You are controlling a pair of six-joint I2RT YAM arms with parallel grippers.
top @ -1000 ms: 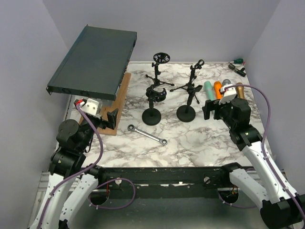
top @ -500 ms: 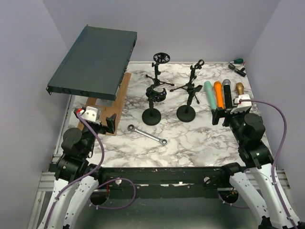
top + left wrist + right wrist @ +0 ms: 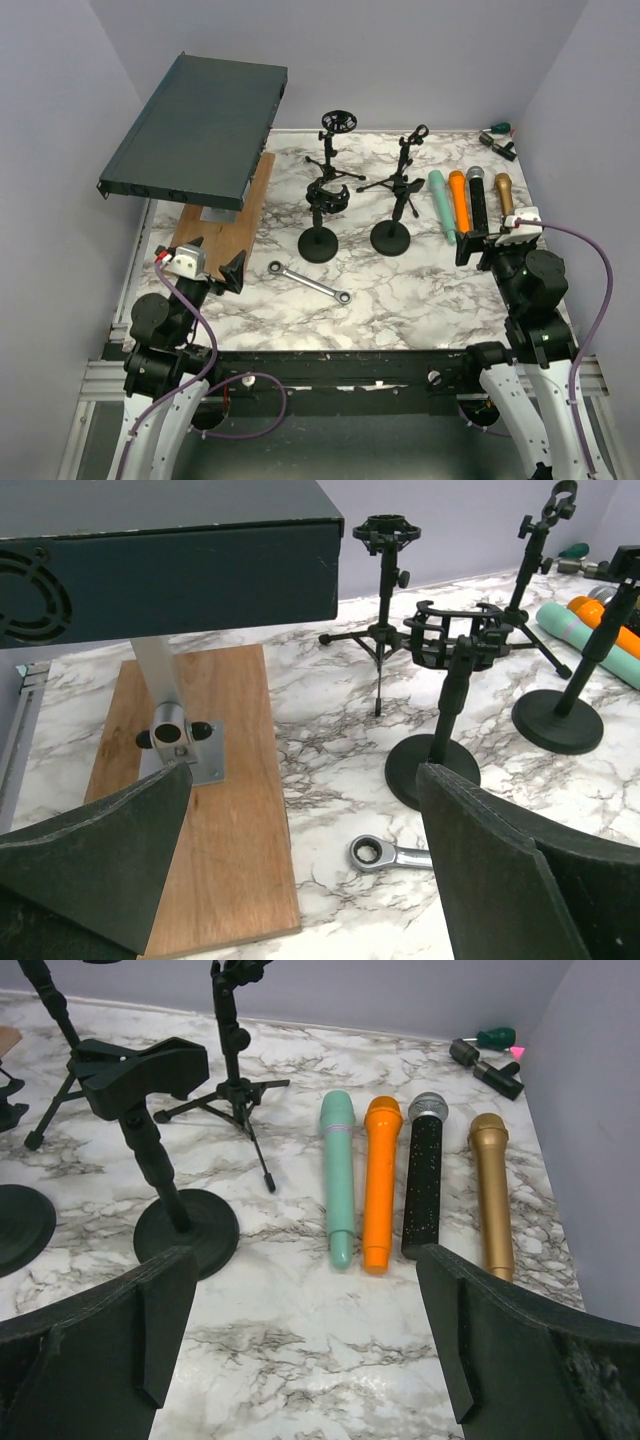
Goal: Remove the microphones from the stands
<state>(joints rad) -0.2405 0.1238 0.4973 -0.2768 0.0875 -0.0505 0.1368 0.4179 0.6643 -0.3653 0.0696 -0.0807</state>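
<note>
Several microphones lie side by side on the marble table at the right: teal (image 3: 440, 205), orange (image 3: 460, 200), black with a silver head (image 3: 477, 198) and gold (image 3: 503, 190). They also show in the right wrist view: teal (image 3: 338, 1175), orange (image 3: 380, 1180), black (image 3: 424, 1175) and gold (image 3: 491, 1190). Two round-base stands (image 3: 318, 243) (image 3: 390, 238) and two tripod stands (image 3: 335, 165) (image 3: 405, 180) hold no microphone. My right gripper (image 3: 487, 245) (image 3: 308, 1260) is open and empty, just near of the microphones. My left gripper (image 3: 215, 262) (image 3: 305, 780) is open and empty at the near left.
A dark rack unit (image 3: 200, 125) stands raised on a post over a wooden board (image 3: 235, 225) at the left. A ratchet wrench (image 3: 310, 282) lies near the table's front middle. A green-handled tool (image 3: 497, 135) lies in the back right corner. Walls close off both sides.
Both arms have drawn back toward the near edge. The right gripper has moved off the microphones to the near right, so all of them now show.
</note>
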